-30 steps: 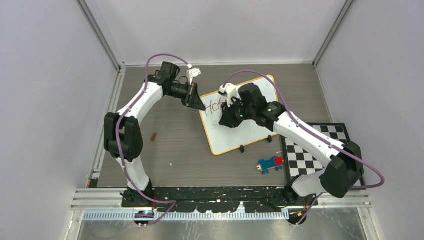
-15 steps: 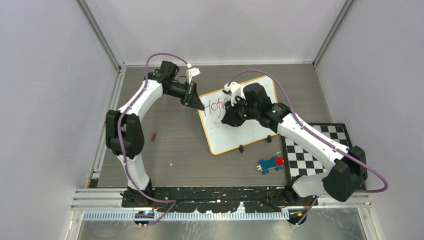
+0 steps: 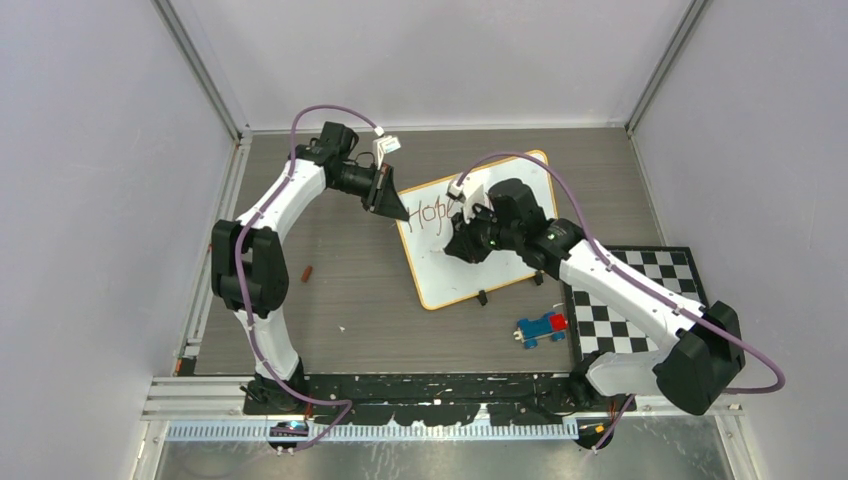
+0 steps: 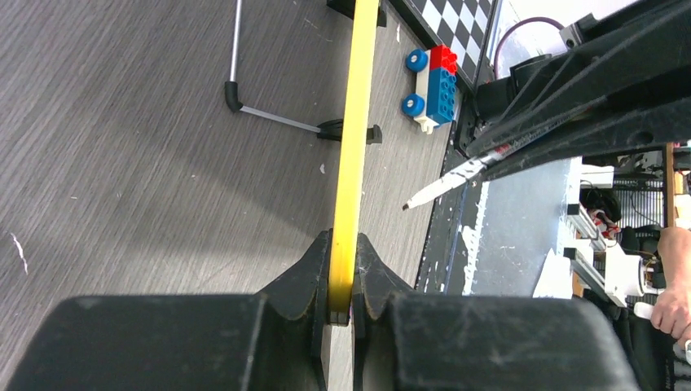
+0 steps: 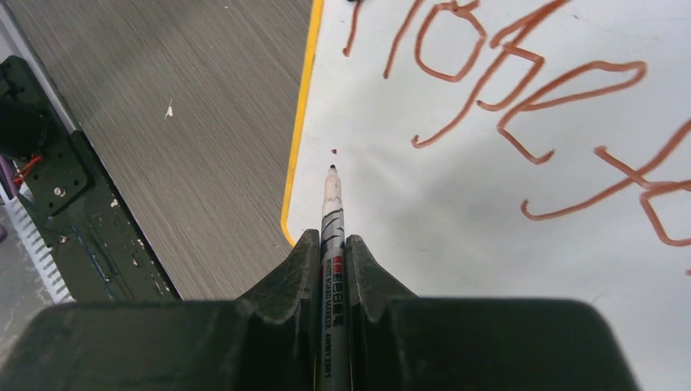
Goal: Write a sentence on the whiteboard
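The work is sitting at the start of a second line of writing. The white, yellow-framed rectangular whiteboard is resting on the grey wood-grain table. A first line of red handwritten lettering is running across the whiteboard's far portion.

The right gripper is clamping a slim white-barrelled marker pen between nearly closed jaws, with the barrel lying along the centreline of the fingers. The pen tip is pointing at blank surface below the lettering, just inside the whiteboard's left frame edge, and a small red dot is showing just beyond it. In the left wrist view the tip is showing apart from the whiteboard face, so it is judged to be lifted rather than marking.

The left gripper is pinching the whiteboard's yellow frame with its jaws shut tight, near the corner where the lettering begins.

The left arm is reaching far out and bending inward to that corner. The right arm is stretching diagonally across the whiteboard's near right side, with its wrist pitched down over the middle.

The next move calls for lowering the tip to light contact. Strokes should then run away from the left frame, parallel to the lettering, while the left gripper is bracing the whiteboard.
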Tool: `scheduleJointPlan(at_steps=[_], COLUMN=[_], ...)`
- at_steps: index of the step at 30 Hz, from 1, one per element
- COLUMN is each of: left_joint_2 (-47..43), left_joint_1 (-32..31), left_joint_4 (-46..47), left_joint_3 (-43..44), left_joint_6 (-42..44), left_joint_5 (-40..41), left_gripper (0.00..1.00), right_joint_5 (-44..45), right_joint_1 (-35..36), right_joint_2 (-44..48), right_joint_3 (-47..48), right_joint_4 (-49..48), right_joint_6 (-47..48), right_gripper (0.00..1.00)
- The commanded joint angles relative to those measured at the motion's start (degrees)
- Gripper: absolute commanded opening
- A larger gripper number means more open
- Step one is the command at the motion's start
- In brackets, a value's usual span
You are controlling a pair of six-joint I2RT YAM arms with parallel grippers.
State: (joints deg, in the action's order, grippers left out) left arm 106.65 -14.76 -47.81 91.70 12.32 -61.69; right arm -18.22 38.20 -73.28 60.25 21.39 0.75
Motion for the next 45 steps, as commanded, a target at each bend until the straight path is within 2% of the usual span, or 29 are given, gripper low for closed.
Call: scheduleJointPlan(at_steps=[1, 8, 17, 30, 45], left_joint_2=[-1.6, -3.3, -3.2, -2.7, -2.9], left_joint_1=[0.7, 0.7, 0.7, 0.6, 0.6], left_joint_4=[-0.3, 2.8, 3.3, 3.8, 4.0], left_joint_3=[0.4, -2.3, -2.6, -2.6, -2.9], left_joint_6=[3.1, 1.4, 0.8, 0.5, 0.8], left_joint_5=[2.2, 2.3, 2.2, 2.1, 2.8], left_gripper=[0.0, 0.0, 0.0, 0.0, 0.0], right_joint_5=[2.2, 10.8, 13.7, 13.7, 13.5], right_joint_1=[2.9, 6.2, 8.3, 8.2, 8.2], right_joint_2=[-0.5, -2.1, -3.6, -3.3, -4.9], right_joint_3=[0.4, 0.9, 1.6, 1.2, 0.9], right_joint_4=[-3.8, -5.5, -6.2, -8.7, -7.3], right_joint_6=[2.6, 4.2, 5.0, 5.2, 4.6], right_gripper=[0.0, 0.0, 0.0, 0.0, 0.0])
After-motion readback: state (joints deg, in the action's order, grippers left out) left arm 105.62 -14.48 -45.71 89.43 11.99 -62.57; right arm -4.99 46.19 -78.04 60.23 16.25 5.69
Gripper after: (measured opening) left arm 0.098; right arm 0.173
